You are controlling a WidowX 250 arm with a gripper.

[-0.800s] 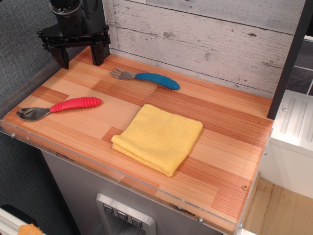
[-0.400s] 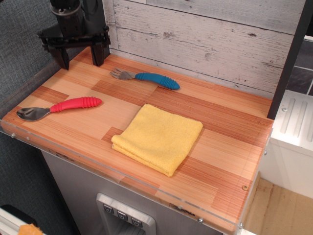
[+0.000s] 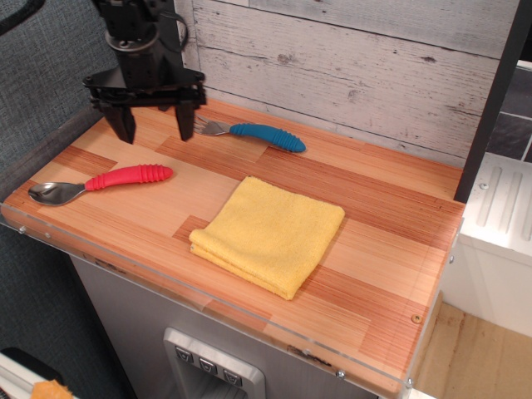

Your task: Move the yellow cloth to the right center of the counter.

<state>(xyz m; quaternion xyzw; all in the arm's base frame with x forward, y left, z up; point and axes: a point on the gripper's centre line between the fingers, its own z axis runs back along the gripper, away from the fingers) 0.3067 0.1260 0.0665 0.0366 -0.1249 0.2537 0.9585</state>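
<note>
The yellow cloth (image 3: 269,233) lies folded and roughly square near the middle of the counter (image 3: 391,274), towards its front edge. My gripper (image 3: 155,129) hangs open and empty above the counter's back left part, well to the left of the cloth and apart from it. Its two black fingers point down, one on each side of a wide gap.
A spoon with a red handle (image 3: 101,181) lies at the front left. A fork with a blue handle (image 3: 249,132) lies at the back, just right of the gripper. A whitewashed plank wall (image 3: 349,66) runs behind. A clear acrylic strip (image 3: 208,309) edges the front.
The gripper has moved right and forward from the back left corner, and now hangs lower over the counter beside the fork. The cloth and cutlery have not moved.
</note>
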